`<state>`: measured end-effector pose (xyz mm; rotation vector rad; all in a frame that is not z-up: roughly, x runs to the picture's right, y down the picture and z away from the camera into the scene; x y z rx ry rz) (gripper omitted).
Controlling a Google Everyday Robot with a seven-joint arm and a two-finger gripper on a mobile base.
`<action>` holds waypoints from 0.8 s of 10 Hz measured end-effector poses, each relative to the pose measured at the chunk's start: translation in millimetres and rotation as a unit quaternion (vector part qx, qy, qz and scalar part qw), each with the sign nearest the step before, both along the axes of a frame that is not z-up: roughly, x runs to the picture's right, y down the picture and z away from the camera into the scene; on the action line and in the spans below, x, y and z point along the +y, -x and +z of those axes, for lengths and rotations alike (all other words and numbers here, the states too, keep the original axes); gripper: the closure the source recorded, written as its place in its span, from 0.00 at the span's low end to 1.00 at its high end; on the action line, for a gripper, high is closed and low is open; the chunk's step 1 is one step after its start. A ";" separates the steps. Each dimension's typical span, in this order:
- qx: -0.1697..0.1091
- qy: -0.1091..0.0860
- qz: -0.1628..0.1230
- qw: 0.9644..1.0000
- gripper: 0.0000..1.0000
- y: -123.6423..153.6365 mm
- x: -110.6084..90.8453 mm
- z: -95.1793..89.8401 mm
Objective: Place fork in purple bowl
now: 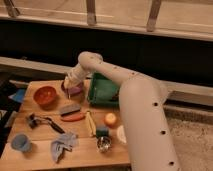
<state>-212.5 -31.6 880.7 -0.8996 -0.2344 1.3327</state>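
Note:
The purple bowl stands on the wooden table, between the orange-red bowl and the green tray. My gripper hangs from the white arm right over the purple bowl's left rim and covers part of it. The fork does not show on the table. It is hidden at the gripper or out of view.
In front of the bowls lie a grey sponge, a red-orange carrot-like piece, a black-handled utensil, a banana and an orange fruit. Nearer are a small white bowl, a metal cup, a blue cloth and a blue cup.

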 end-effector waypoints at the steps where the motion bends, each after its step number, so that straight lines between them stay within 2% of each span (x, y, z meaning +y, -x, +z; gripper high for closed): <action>1: 0.011 -0.007 0.001 1.000 1.00 -0.9 -2.3 2.5; 2: 0.023 -0.012 -0.005 1.000 1.00 -3.2 -6.4 9.4; 4: 0.031 -0.008 -0.031 0.999 1.00 8.4 -5.0 19.2; 6: 0.043 0.010 -0.053 0.998 1.00 5.9 -0.2 31.7; 7: 0.052 0.020 -0.061 0.997 0.98 2.0 3.7 38.4; 8: 0.059 0.027 -0.063 0.996 0.91 -0.3 5.7 40.8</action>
